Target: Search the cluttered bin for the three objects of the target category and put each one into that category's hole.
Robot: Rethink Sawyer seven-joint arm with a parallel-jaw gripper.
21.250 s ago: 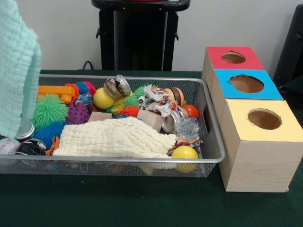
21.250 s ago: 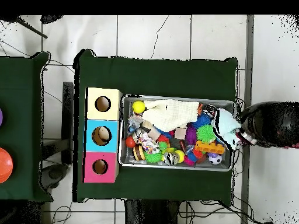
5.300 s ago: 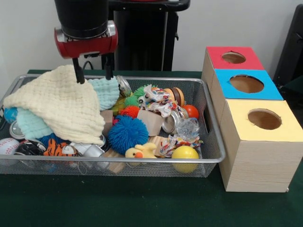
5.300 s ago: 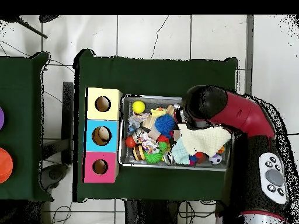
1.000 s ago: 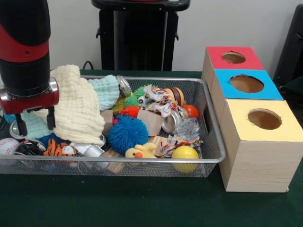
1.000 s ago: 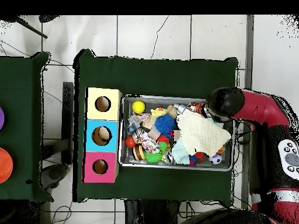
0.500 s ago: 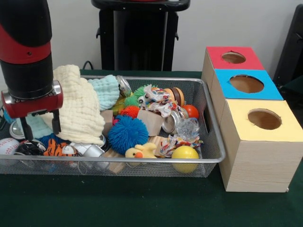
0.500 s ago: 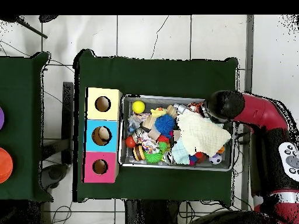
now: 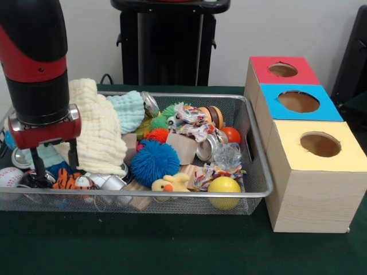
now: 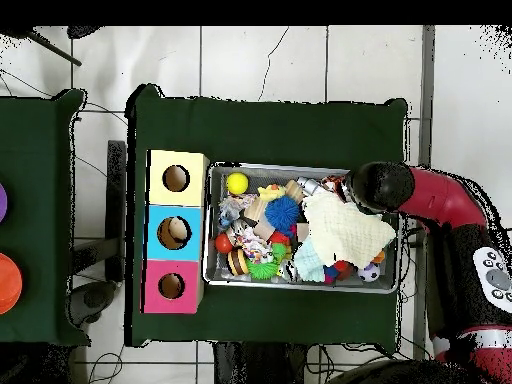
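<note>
One camera looks across the table, close up. The other looks straight down from high. Both see the bin.

Green table: bin, 3 boxes

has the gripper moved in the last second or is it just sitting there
Yes. In the front view the gripper has come down and edged toward the blue spiky ball; its open fingertips now sit low inside the bin, over the tiger.

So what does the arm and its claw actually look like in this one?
The arm is a thick cylinder, glossy black with red bands, ending in a red collar with silver end caps. The claw has two thin black straight fingers. From overhead, a grey button panel sits on the black casing.
</note>
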